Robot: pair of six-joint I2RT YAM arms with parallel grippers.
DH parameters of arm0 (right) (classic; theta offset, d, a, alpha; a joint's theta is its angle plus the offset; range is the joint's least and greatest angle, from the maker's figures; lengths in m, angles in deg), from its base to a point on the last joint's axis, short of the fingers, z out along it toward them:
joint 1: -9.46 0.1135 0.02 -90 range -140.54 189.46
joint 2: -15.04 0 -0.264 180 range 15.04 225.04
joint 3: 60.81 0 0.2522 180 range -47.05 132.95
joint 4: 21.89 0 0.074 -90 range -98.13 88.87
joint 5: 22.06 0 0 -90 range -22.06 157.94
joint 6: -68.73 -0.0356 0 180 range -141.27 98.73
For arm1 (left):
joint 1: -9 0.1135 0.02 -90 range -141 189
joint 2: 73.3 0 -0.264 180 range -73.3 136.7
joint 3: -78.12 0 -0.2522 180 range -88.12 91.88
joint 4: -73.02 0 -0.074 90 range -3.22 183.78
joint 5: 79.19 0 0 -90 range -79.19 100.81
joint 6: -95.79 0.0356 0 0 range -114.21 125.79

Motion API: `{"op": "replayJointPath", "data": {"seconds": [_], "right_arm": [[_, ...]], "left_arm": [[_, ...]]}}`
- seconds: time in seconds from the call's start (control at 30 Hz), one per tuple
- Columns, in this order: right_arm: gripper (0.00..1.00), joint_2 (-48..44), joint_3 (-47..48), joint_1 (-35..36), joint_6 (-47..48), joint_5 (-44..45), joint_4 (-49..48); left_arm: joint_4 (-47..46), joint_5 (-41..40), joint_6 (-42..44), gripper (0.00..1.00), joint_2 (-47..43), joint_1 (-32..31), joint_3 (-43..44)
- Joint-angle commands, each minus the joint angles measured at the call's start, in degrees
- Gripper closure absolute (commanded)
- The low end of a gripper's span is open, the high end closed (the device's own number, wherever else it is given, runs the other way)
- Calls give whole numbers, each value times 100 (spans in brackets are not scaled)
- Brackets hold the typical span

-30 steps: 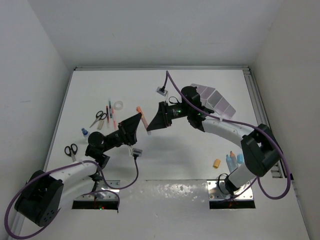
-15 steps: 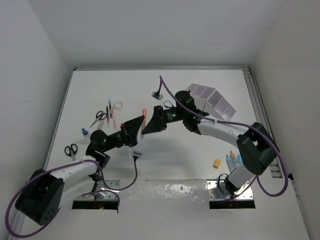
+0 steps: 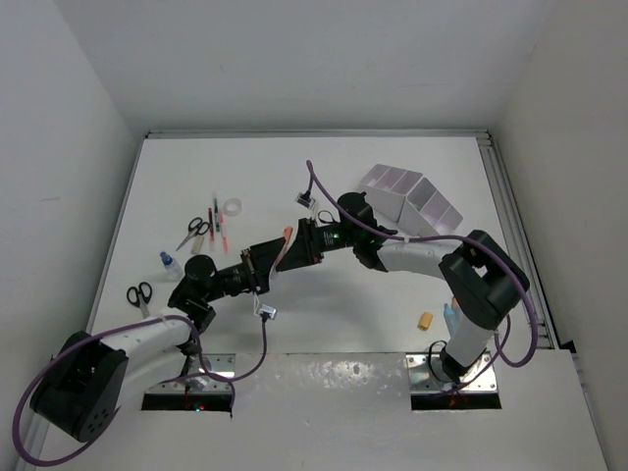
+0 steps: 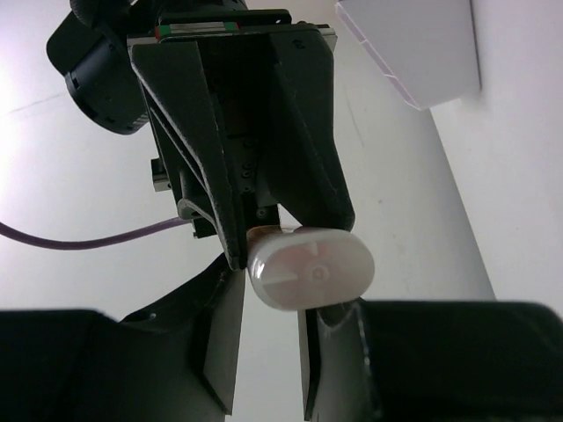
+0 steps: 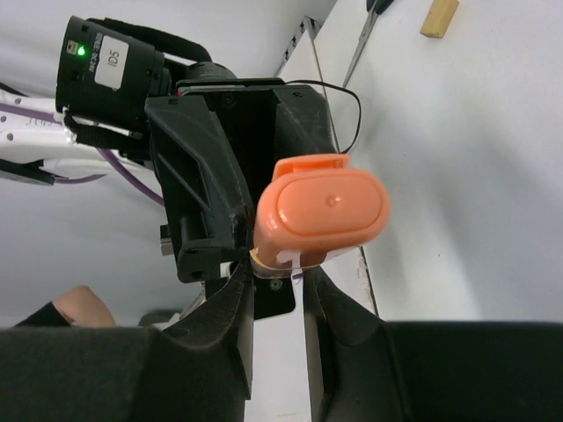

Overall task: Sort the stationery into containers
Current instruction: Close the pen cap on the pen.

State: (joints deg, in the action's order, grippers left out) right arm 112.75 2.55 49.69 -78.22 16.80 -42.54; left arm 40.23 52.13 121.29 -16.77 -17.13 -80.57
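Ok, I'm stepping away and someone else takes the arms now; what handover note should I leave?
Left gripper: shut on the orange-capped marker, held above mid-table.
Right gripper: fingers around the same marker; clamped or not, unclear.
Organiser: far right, nothing visible inside.
On the table's left: black-handled scissors, pens, tape ring, blue-capped bottle; yellow eraser near the right base.
Done: nothing sorted. Remaining: finish the handover, then everything else.

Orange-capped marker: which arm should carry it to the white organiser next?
Probably the right arm: both arms' jaws grip the marker, but the organiser sits beside it, far from the left arm.
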Motion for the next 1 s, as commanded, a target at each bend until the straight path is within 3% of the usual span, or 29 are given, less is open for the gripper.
{"op": "replayJointPath", "data": {"seconds": [0.0, 0.53, 0.7, 0.83, 0.97], "right_arm": [[87, 28, 278, -331, -228, 1396, -1849], [65, 310, 304, -296, -677, 1624, -2351], [73, 389, 515, -261, -581, 1721, -2114], [98, 398, 498, -252, -554, 1756, -2096], [100, 328, 445, -252, -432, 1730, -2070]], "left_arm": [[796, 1265, 676, 100, 16, -164, -342], [374, 1018, 341, 100, 314, -164, -404], [225, 966, 245, 100, 350, -164, -430], [119, 861, 104, 100, 358, -164, -421], [-4, 755, -36, 100, 358, -164, -430]]}}
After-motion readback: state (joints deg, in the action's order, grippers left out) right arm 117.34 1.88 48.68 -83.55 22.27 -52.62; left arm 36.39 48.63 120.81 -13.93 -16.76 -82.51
